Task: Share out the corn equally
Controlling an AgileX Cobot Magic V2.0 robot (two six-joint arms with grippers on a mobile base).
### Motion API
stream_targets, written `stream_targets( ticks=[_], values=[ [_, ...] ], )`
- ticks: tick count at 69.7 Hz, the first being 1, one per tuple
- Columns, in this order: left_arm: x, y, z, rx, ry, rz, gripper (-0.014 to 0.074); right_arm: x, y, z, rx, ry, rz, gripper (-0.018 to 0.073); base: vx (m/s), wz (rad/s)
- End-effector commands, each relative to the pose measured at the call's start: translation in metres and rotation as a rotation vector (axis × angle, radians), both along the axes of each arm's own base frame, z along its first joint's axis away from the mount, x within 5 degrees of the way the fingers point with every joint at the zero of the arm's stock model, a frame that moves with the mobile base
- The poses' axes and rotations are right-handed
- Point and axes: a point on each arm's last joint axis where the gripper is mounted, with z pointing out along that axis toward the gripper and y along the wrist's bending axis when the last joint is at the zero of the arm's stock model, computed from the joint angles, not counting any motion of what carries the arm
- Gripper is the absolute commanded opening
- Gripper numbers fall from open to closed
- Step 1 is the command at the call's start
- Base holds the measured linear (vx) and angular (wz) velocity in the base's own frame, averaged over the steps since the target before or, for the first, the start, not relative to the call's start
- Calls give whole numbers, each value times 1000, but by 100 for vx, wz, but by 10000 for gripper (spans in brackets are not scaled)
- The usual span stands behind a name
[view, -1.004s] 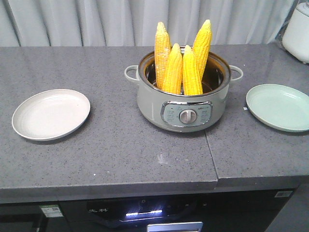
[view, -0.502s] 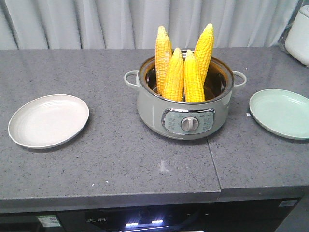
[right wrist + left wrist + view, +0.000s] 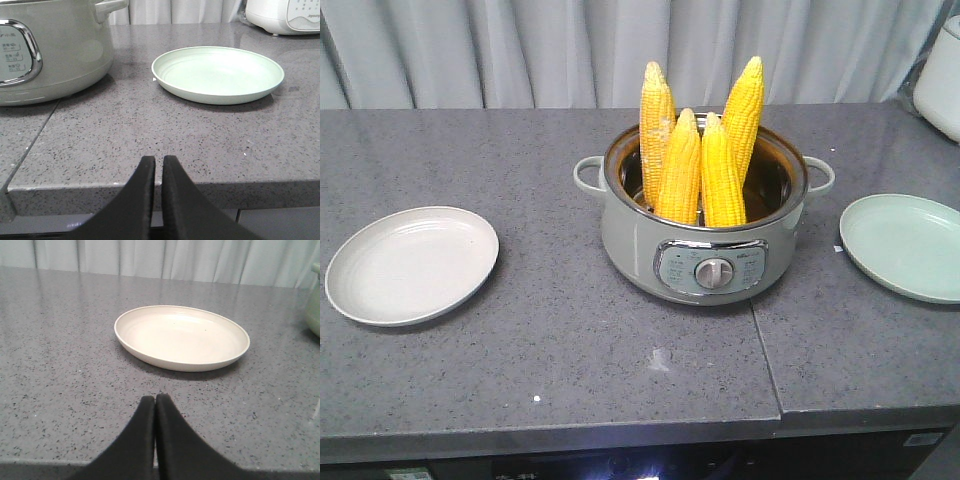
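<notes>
All four corn cobs (image 3: 701,165) stand in the pot (image 3: 630,235) as before; only the front view has crept nearer (the base rolling in, I'd guess). The white plate (image 3: 412,265) and green plate (image 3: 905,246) lie bare. The left gripper (image 3: 155,400) and right gripper (image 3: 159,161) are pinched together, holding nothing, so sharing out hasn't begun.

Speckled stone-like counter (image 3: 520,380), glossy cream plate (image 3: 182,337), shiny metal-rimmed pot (image 3: 630,240), bumpy corn (image 3: 680,170).
</notes>
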Motion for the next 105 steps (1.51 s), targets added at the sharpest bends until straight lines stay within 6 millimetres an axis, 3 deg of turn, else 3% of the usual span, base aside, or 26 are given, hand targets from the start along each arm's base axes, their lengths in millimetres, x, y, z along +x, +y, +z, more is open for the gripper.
stream_targets(
  ticks=[1,105],
  values=[
    [0,0,8,-6,-93,-6,-9,1,0,5,-10,-74,-5,-11,5,-1],
    [0,0,8,-6,-93,-6,-9,1,0,5,-10,-74,-5,-11,2,0]
  ],
)
